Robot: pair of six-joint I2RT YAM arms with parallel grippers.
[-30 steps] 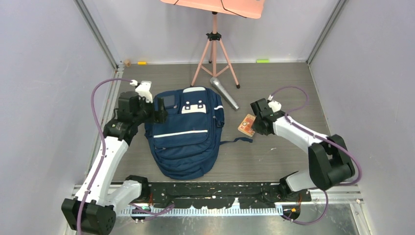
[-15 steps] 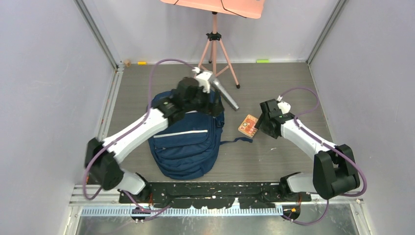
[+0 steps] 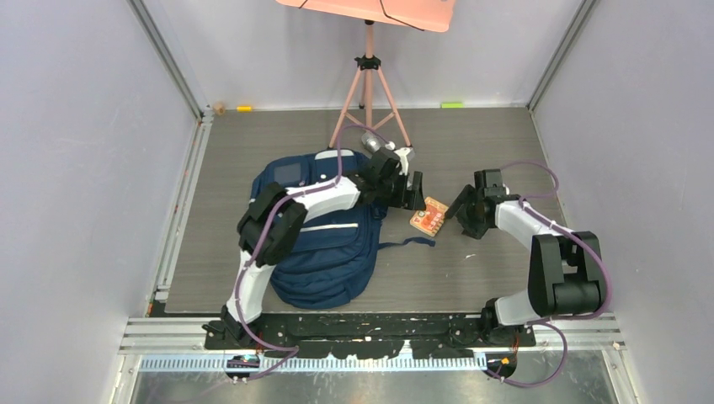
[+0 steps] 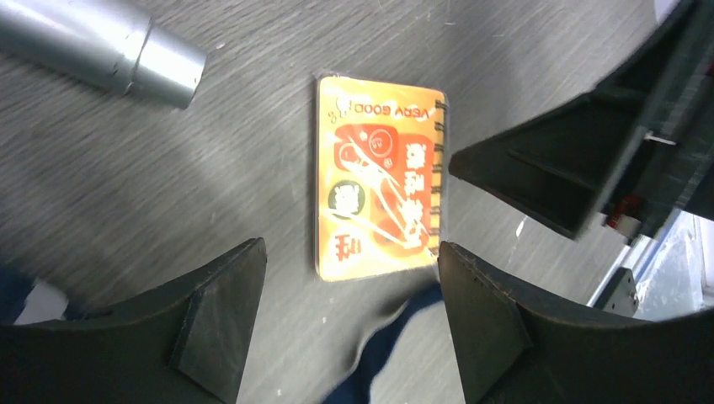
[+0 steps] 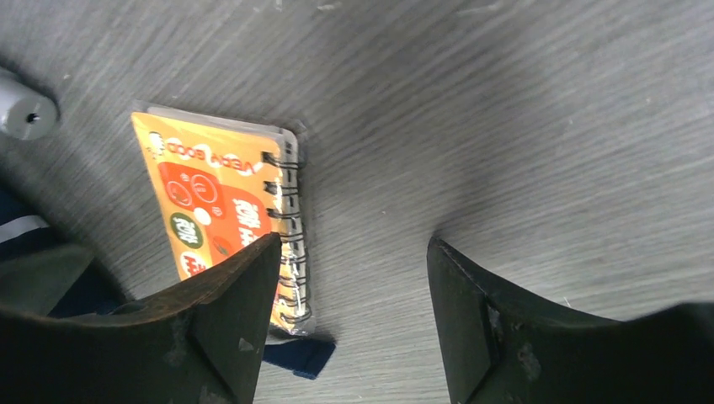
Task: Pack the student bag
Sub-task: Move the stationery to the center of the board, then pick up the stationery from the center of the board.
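The student bag [image 3: 316, 240], navy with white stripes, lies flat left of centre. My left arm reaches across its top; the left gripper [image 3: 414, 192] hovers open over an orange spiral notebook [image 3: 428, 216], which lies flat on the floor. In the left wrist view the notebook [image 4: 379, 177] sits just beyond the gripper [image 4: 349, 278], with nothing between the fingers. My right gripper [image 3: 463, 212] stands open just right of the notebook. In the right wrist view the gripper [image 5: 354, 286] has its left finger over the spiral edge of the notebook [image 5: 215, 206].
A silver microphone [image 4: 101, 46] lies beyond the notebook, mostly hidden behind the left arm from above. A blue bag strap [image 3: 408, 242] trails toward the notebook. A pink tripod stand [image 3: 368, 93] rises at the back. Grey walls close both sides.
My left arm has swung from the bag's left side across its top to the notebook. The right gripper has opened and drawn back to the right of the notebook.
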